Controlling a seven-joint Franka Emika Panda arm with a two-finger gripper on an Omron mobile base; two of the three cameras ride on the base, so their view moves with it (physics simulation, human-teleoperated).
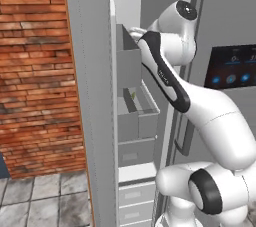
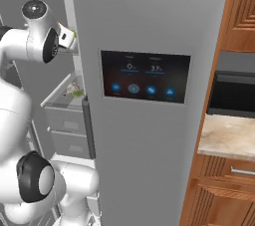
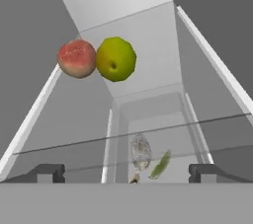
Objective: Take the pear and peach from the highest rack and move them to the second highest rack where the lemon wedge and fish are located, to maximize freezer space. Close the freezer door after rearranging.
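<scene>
Pear (image 3: 115, 58) and peach (image 3: 76, 58), one of each, sit touching side by side on the highest rack (image 3: 148, 35), a clear shelf seen from the hand view; the peach is the reddish one on the left of that view, the pear the yellow-green one on its right. Through the clear shelf, on the second highest rack (image 3: 163, 124), lie one silvery fish (image 3: 141, 151) and one green lemon wedge (image 3: 160, 165), just beside each other. The fingers (image 3: 48, 172) stand wide apart, one dark tip near each lower corner of the hand view, with nothing between them and well short of both fruits. From the left base view, the white arm (image 1: 165, 71) reaches into the open freezer (image 1: 131, 61), past the edge of its open door (image 1: 92, 96). From the right base view a greenish item (image 2: 75, 89) rests on a lower shelf, and a touch panel (image 2: 145, 76) is on the closed door.
</scene>
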